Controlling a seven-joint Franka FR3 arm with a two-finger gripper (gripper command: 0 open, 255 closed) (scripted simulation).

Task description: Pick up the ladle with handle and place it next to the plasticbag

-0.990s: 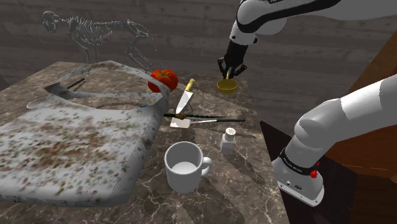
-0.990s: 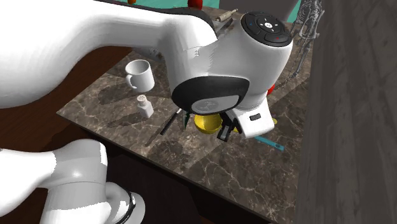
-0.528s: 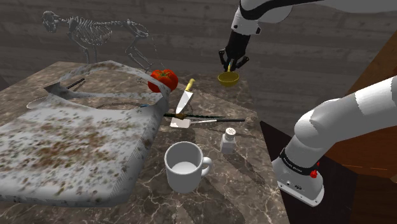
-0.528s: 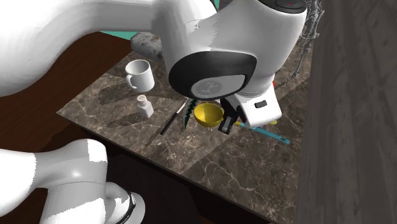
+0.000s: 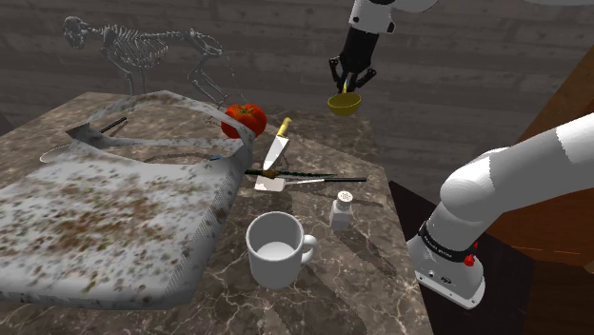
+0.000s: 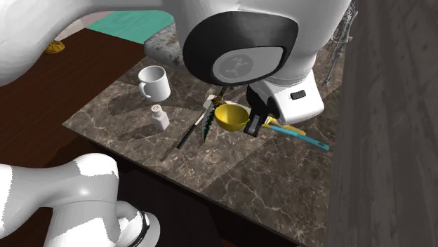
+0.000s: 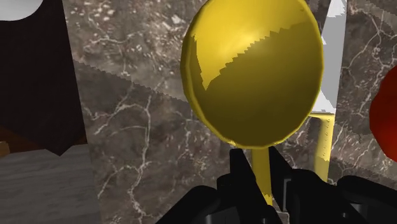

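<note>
Clamped narrowly on the thin yellow handle, the jaws of the gripper (image 7: pixel 261 175) hold the ladle (image 7: pixel 254 70) with only the stem's width between them, and the wrist view shows both black fingers pressed against it. The ladle hangs straight out beyond the fingertips: its long axis runs on from the gripper, handle uppermost and bowl lowest, so the tool is nearly upright. In the shoulder view the ladle (image 5: pixel 344 104) is in the air, clear of the marble table (image 5: pixel 328 300), above its far right corner, with the gripper (image 5: pixel 349 84) directly over the bowl. The goal lies the other way: the plasticbag (image 5: pixel 114 219), a broad grey speckled sheet, spreads over the left and near part of the table, so I judge the carry must run leftward and nearer before any descent. Between the ladle and the bag's right edge lie a tomato (image 5: pixel 245 118) and a knife (image 5: pixel 277 149); nearer stand a salt shaker (image 5: pixel 343 209) and a white mug (image 5: pixel 274 249), so bare marble beside the bag looks scarce. The shoulder view gives the bag and the whole route. The second exterior view shows the ladle (image 6: pixel 231 117) with its hollow facing up, well above the marble. From the wrist, the knife's pale blade and the tomato lie to the right of the bowl.
</note>
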